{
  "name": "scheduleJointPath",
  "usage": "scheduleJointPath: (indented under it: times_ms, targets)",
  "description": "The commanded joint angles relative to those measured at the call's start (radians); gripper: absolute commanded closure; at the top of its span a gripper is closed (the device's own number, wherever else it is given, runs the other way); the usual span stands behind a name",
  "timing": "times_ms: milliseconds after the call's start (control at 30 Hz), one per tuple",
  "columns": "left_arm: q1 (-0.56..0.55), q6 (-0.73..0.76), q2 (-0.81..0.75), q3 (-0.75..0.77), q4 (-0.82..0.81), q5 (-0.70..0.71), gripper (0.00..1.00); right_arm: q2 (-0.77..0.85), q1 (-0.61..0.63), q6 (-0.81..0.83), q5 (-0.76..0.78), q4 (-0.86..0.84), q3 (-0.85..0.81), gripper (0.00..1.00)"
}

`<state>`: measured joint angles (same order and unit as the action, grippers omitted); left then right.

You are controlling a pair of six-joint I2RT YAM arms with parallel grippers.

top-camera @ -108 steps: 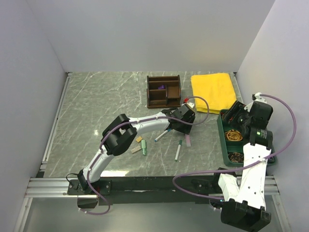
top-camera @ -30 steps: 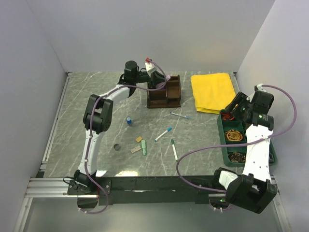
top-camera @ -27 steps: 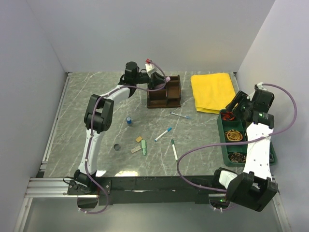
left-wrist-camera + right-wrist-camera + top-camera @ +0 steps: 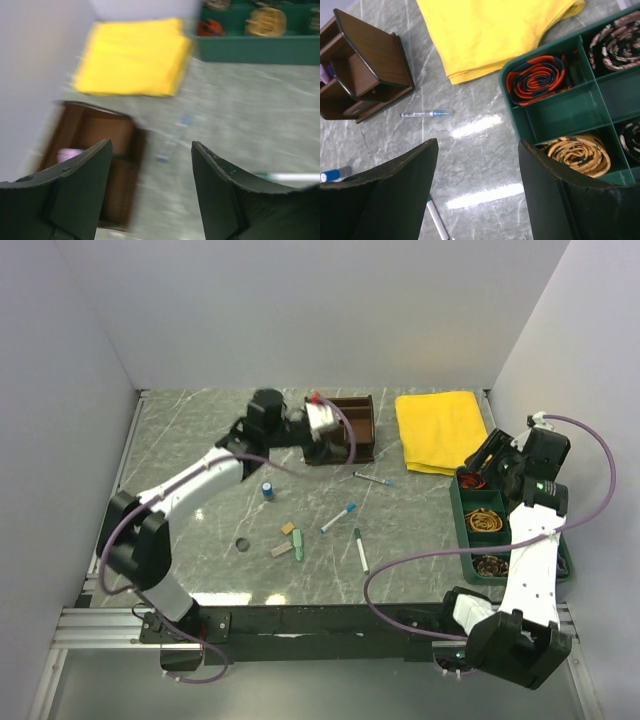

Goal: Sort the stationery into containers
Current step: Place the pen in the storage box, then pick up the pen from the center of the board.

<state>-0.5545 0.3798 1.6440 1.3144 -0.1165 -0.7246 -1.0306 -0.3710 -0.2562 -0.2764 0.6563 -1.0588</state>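
Note:
My left gripper (image 4: pixel 328 440) is open and empty, hovering at the left side of the brown wooden organiser (image 4: pixel 358 428). Its wrist view is blurred and shows the organiser (image 4: pixel 100 145) with a pinkish item (image 4: pixel 70 152) inside. On the table lie a slim blue pen (image 4: pixel 371 479), a blue-capped pen (image 4: pixel 338 517), a green-capped pen (image 4: pixel 359 548), a small blue-capped bottle (image 4: pixel 268 490), tan erasers (image 4: pixel 287 528) and a green eraser (image 4: pixel 298 546). My right gripper (image 4: pixel 487 465) is open and empty, at the far-left corner of the green tray (image 4: pixel 560 540). The tray (image 4: pixel 560 115) holds coiled bands.
A folded yellow cloth (image 4: pixel 438 430) lies between the organiser and the tray. A small dark ring (image 4: pixel 242 544) sits left of the erasers. Walls close in the table on the left, back and right.
The left arm has swung its elbow out to the front left and the gripper has shifted from the organiser's far-left corner to its left side. The right arm is nearly still.

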Motion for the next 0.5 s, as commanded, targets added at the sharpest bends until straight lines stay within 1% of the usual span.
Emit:
scheduleJointPath:
  times_ms: [0,33,67,100,133,167,200,233,300,400,467]
  targets:
    - [-0.133,-0.083,-0.05,-0.095,0.287,0.186,0.32,0.064,-0.003,0.014,0.063,0.003,0.037,0.27]
    - [-0.151,-0.134,-0.038,-0.083,0.322,0.238,0.34,0.072,-0.003,0.02,0.086,0.009,0.043,0.27]
    - [-0.185,-0.157,0.009,-0.031,0.356,0.264,0.35,0.079,-0.003,0.023,0.091,0.012,0.049,0.27]
    - [-0.199,-0.174,0.048,0.011,0.461,0.295,0.37,0.092,-0.003,0.025,0.092,0.016,0.059,0.27]
    - [-0.211,-0.206,0.089,0.057,0.509,0.322,0.39,0.098,-0.003,0.025,0.092,0.023,0.063,0.27]
    - [-0.228,-0.216,0.174,0.154,0.567,0.356,0.4,0.104,-0.003,0.025,0.088,0.026,0.065,0.27]
    - [-0.232,-0.231,0.215,0.196,0.633,0.372,0.42,0.113,-0.003,0.023,0.085,0.029,0.068,0.27]
    - [-0.235,-0.269,0.246,0.228,0.65,0.384,0.44,0.118,-0.003,0.021,0.082,0.032,0.068,0.27]
    - [-0.243,-0.286,0.303,0.281,0.66,0.41,0.45,0.133,-0.003,0.021,0.075,0.032,0.075,0.27]
    - [-0.272,-0.268,0.346,0.315,0.67,0.474,0.47,0.151,-0.002,0.02,0.074,0.031,0.086,0.27]
    - [-0.28,-0.268,0.378,0.335,0.686,0.488,0.48,0.158,-0.003,0.02,0.071,0.031,0.095,0.27]
